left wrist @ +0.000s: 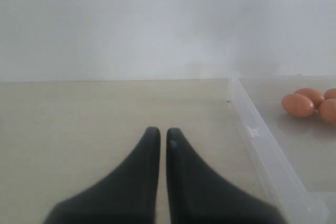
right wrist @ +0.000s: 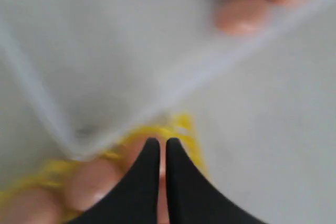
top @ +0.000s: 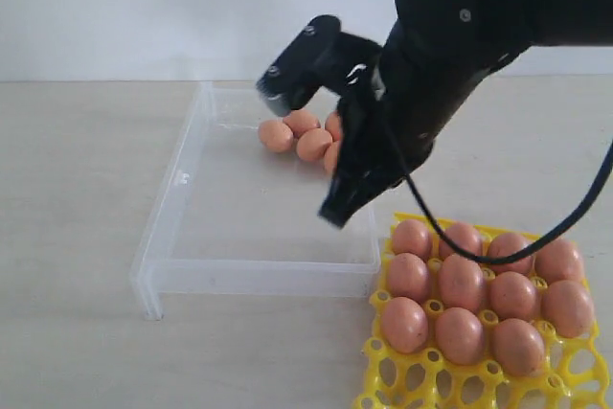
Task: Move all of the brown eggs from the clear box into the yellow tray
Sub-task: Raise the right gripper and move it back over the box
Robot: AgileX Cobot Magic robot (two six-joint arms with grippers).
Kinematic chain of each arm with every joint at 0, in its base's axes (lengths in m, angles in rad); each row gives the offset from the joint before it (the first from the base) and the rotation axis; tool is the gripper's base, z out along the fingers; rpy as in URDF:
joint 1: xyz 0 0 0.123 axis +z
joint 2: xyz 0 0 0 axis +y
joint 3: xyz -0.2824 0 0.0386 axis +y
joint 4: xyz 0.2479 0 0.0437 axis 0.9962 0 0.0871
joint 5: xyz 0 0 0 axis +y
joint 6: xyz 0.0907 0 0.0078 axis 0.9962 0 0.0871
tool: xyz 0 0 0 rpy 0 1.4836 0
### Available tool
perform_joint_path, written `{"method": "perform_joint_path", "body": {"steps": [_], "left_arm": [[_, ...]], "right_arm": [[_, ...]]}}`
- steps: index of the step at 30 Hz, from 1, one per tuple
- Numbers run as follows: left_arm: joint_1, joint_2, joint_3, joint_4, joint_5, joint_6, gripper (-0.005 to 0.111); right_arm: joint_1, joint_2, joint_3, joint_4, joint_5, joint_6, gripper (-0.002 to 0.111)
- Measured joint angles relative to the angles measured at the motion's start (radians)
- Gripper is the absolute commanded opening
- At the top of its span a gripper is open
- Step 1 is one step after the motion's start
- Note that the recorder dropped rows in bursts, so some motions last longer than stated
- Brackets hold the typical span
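My right gripper [top: 337, 215] hangs over the near right corner of the clear box [top: 161, 237] (shallow, low-walled, transparent plastic). Black fingers are pressed together with nothing between them; the wrist view is blurred but agrees. Left gripper [left wrist: 158, 129]: fingers down to a hairline slit, empty, over bare table just outside the box's side wall. Box floor is mostly free. The small oval brown eggs [top: 276, 134] bunch in its far right corner as the exterior view shows it: five visible, two partly behind my arm. The yellow tray [top: 402, 375] (bright plastic lattice of round cups) sits just beside the box's near right corner and holds eleven eggs in rows of four, four and three from the back; the nearest cups are open. Surface is a pale beige matte table [top: 77, 189], with a plain white wall [top: 144, 7] behind.
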Motion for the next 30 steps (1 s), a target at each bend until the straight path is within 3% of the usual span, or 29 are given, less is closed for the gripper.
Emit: {"method": "perform_joint_path", "body": {"steps": [1,2,3,5,10,16,20,23,27,30], "left_arm": [[0.0,0.0,0.0,0.0,0.0,0.0,0.004],[0.0,0.0,0.0,0.0,0.0,0.0,0.004],[0.0,0.0,0.0,0.0,0.0,0.0,0.004],[0.0,0.0,0.0,0.0,0.0,0.0,0.004],[0.0,0.0,0.0,0.0,0.0,0.0,0.004],[0.0,0.0,0.0,0.0,0.0,0.0,0.004],[0.0,0.0,0.0,0.0,0.0,0.0,0.004],[0.0,0.0,0.0,0.0,0.0,0.0,0.004],[0.0,0.0,0.0,0.0,0.0,0.0,0.004],[0.0,0.0,0.0,0.0,0.0,0.0,0.004]], "right_arm": [[-0.004,0.0,-0.01,-0.272,0.076,0.194,0.0],[-0.013,0.0,-0.014,-0.388,0.112,0.279,0.0],[-0.029,0.0,-0.025,-0.485,0.152,0.348,0.0],[-0.071,0.009,-0.071,-0.505,0.207,0.348,0.0],[-0.211,0.162,-0.313,0.037,0.37,-0.038,0.0],[-0.211,0.302,-0.457,0.545,0.38,-0.457,0.0],[-0.172,0.313,-0.477,0.64,0.23,-0.589,0.001],[-0.135,0.32,-0.479,0.627,0.095,-0.663,0.014],[-0.101,0.374,-0.48,0.594,0.01,-0.688,0.044],[-0.095,0.445,-0.48,0.576,-0.023,-0.658,0.046]]}}
